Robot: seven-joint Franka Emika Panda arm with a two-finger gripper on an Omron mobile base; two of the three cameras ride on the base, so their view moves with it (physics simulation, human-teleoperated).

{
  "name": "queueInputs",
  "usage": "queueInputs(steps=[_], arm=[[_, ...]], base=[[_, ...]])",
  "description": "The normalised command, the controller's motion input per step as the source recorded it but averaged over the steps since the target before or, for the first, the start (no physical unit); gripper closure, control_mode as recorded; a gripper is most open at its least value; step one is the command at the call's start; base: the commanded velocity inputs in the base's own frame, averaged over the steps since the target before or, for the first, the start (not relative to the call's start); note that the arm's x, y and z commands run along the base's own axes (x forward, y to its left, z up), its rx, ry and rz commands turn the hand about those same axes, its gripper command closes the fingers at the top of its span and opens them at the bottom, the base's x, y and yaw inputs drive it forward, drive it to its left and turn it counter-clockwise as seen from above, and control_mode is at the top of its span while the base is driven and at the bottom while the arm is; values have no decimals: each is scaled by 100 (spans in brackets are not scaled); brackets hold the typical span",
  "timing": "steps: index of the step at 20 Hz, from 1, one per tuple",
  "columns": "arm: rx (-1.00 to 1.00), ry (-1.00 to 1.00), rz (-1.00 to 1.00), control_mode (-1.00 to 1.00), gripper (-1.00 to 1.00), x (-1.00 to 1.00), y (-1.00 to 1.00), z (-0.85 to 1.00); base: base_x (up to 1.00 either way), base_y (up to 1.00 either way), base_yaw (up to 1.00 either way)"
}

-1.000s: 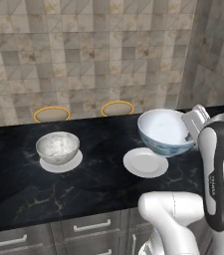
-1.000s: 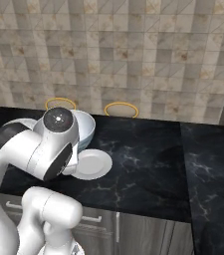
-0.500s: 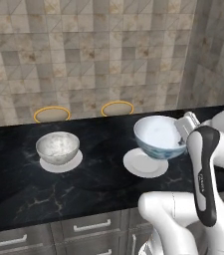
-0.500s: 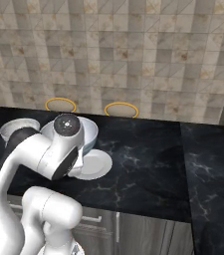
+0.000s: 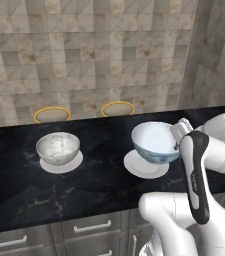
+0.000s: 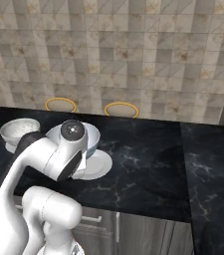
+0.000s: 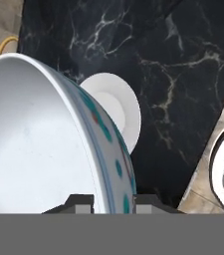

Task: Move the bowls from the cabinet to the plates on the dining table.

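Black marble dining table (image 5: 94,185) under a tiled wall. My gripper (image 7: 112,201) is clamped on the rim of the patterned bowl (image 5: 155,142), which hangs just above the empty plate (image 5: 139,167); I judge the drop is straight down. The marbled bowl (image 5: 58,147) already sits on the other plate.

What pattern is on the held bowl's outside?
White with blue-green spots, bowl; clearest in hand view.

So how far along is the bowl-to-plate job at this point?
Done: the marbled bowl sits on the left plate. In hand: the gripper is shut on the rim of the blue-patterned bowl, held above the right plate. Left: lower it onto that plate and release.
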Motion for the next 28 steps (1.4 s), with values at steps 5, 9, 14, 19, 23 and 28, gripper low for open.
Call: queueInputs(steps=[5,9,14,19,23,28], arm=[[0,3,0,-100,100,19,0,-24],[0,2,0,-100,100,24,0,-23],[0,1,0,-100,100,29,0,-24],[0,2,0,-100,100,28,0,-25],[0,2,0,-100,100,25,0,-24],[0,2,0,-100,100,23,0,-24]], base=[[0,0,0],[0,0,0],[0,0,0],[0,0,0],[0,0,0],[0,0,0]])
